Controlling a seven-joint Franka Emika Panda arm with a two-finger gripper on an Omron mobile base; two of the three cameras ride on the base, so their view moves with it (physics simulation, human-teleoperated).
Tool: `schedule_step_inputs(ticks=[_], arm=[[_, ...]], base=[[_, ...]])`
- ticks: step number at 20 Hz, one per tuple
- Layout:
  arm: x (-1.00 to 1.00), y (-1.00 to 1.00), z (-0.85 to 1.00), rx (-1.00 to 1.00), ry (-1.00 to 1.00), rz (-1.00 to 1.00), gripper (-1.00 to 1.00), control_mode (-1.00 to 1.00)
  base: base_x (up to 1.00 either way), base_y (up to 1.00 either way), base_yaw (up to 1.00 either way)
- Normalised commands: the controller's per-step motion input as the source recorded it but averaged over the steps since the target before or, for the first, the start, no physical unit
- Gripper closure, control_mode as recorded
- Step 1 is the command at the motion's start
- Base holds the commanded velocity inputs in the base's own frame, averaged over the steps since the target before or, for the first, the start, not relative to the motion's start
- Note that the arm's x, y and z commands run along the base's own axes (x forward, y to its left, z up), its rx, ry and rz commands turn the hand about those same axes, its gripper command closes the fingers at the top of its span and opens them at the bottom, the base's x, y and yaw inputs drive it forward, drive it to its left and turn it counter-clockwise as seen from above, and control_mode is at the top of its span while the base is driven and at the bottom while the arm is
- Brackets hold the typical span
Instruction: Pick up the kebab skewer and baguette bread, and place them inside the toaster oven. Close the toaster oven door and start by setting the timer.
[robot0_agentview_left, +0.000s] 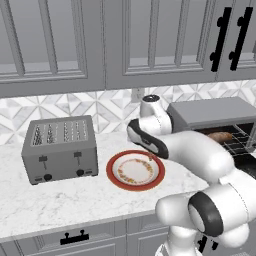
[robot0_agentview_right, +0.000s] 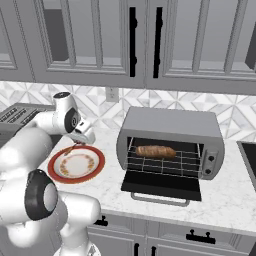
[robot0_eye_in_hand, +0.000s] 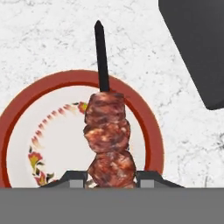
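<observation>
Going left to right: we see the grey 4-slot toaster (robot0_agentview_left: 60, 148) at the far left of the counter (robot0_agentview_left: 60, 200), not part of the job. Next comes the red-rimmed plate (robot0_agentview_left: 135, 170), bare of food in the base views.

Over the plate's far edge sits the gripper (robot0_eye_in_hand: 111, 177). In the hand view its 2 dark finger tips (robot0_eye_in_hand: 74, 177) stand close on either side of the bottom meat piece of the kebab skewer (robot0_eye_in_hand: 107, 140), so we read it as a narrow grip on the skewer. The stick's dark end points away from the hand, past the plate rim. The right base view shows the skewer as a thin orange sliver under the hand, just above the plate; whether it has fully left the plate we can't say for sure, the view's too small there.

Further right, the toaster oven (robot0_agentview_right: 170, 125) stands with the toaster oven door (robot0_agentview_right: 162, 187) dropped open and flat. The baguette bread (robot0_agentview_right: 155, 151) already lies on the wire rack (robot0_agentview_right: 165, 162) inside.

Progress, as we judge it: 1 of 2 items is placed. Left to do: carry the skewer across to the rack, release it, swing the door shut, turn the timer on the oven's control panel (robot0_agentview_right: 211, 161) at its right end.
</observation>
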Motion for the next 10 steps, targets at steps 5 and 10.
schedule_step_inputs(ticks=[5, 10], arm=[[-0.50, -0.22, 0.36, 0.08, -0.07, -0.24, 1.00, -1.00], [-0.37, -0.10, 0.45, 0.13, -0.07, -0.25, 1.00, -1.00]], base=[[0.00, 0.00, 0.00], [0.00, 0.00, 0.00]])
